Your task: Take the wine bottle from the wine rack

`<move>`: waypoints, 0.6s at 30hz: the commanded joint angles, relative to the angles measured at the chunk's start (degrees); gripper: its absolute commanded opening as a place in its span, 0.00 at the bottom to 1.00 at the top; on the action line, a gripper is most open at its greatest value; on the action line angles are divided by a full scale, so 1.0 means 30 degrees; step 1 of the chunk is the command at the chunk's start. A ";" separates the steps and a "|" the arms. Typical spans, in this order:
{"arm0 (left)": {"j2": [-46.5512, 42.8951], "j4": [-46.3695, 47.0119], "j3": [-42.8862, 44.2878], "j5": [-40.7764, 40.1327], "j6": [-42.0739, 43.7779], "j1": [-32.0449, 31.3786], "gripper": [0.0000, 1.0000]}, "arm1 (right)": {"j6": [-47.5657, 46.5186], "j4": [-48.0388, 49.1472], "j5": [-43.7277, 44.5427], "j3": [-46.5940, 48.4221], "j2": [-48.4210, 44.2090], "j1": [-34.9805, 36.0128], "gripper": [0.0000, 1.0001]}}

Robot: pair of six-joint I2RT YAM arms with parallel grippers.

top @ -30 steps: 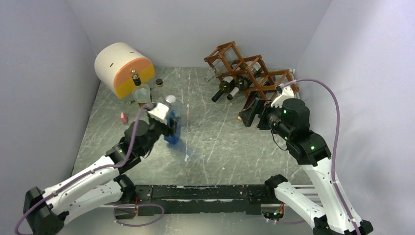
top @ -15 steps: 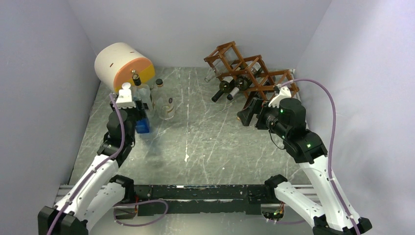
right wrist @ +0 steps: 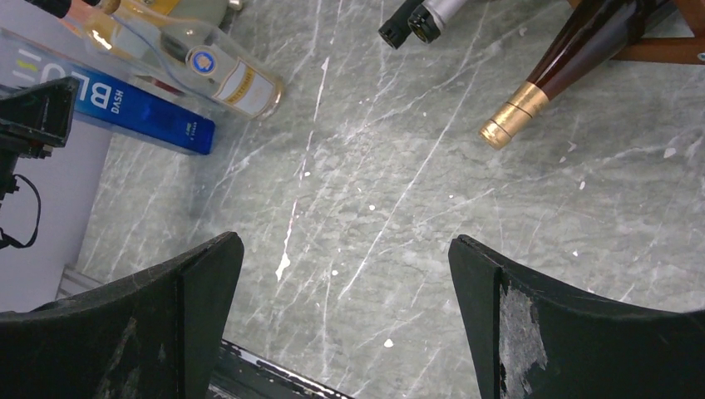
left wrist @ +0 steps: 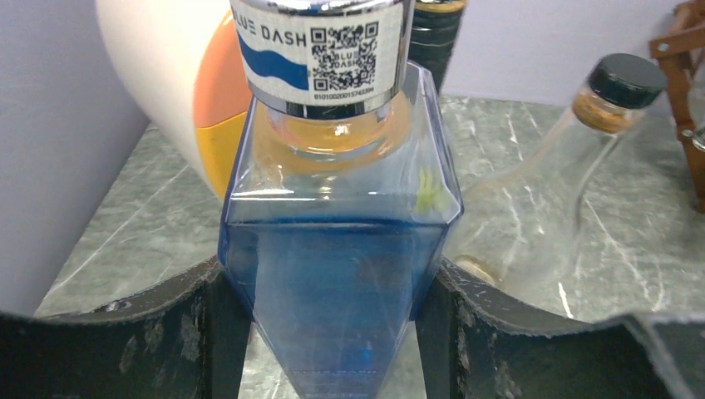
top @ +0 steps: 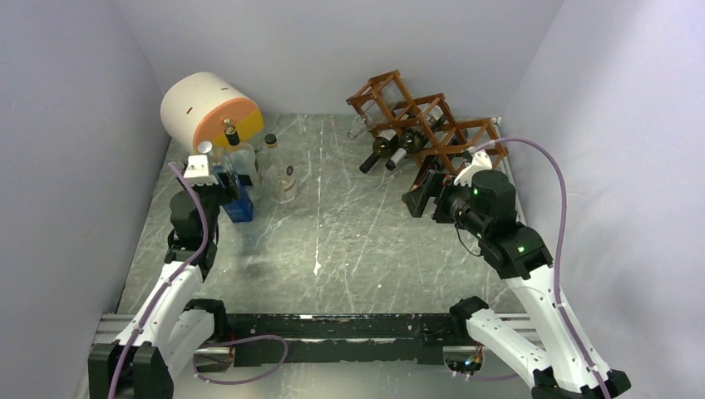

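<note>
Wine bottle with the gold-foil neck (right wrist: 574, 71) lies in the wine rack (top: 428, 120) at the far right of the table (top: 349, 241), its neck poking out toward the near left. The right gripper (right wrist: 342, 249) hangs just near of the rack, jaws spread wide with nothing between them, and from its wrist view the neck sits up and to the right of that gap, not inside it. That offset looks like the first danger: close now and the pads catch only air or clip the foil tip. Next worry is the glass itself, smooth and tapering, so a pinch low on the neck could slide off once the bottle's weight comes free. Pull off the line of the cubby and the bottle may jam against the lattice and drag the whole rack along the table. Two dark bottles (top: 387, 152) rest right alongside, mouths out, and a shove could roll them loose. Over on the far left, the left gripper (left wrist: 328, 283) is clamped on a blue bottle (left wrist: 332, 208), with a clear bottle (left wrist: 540, 183) just beside it and the white-and-orange cylinder (top: 204, 108) behind; a careless release there could topple that cluster.
</note>
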 commanded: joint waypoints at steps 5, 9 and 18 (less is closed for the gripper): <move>-0.0150 0.0128 0.1717 0.1264 -0.0203 0.0114 0.72 | 0.0430 0.1414 -0.0617 -0.0643 0.0157 -0.0020 1.00; -0.0047 -0.1165 0.2499 0.1020 -0.0004 -0.0042 1.00 | 0.0394 0.1395 -0.0610 -0.1256 0.0383 -0.0020 1.00; -0.1479 -0.3137 0.3560 0.0885 0.0826 -0.1202 1.00 | -0.0080 0.1320 0.0950 -0.1352 0.1599 -0.0019 1.00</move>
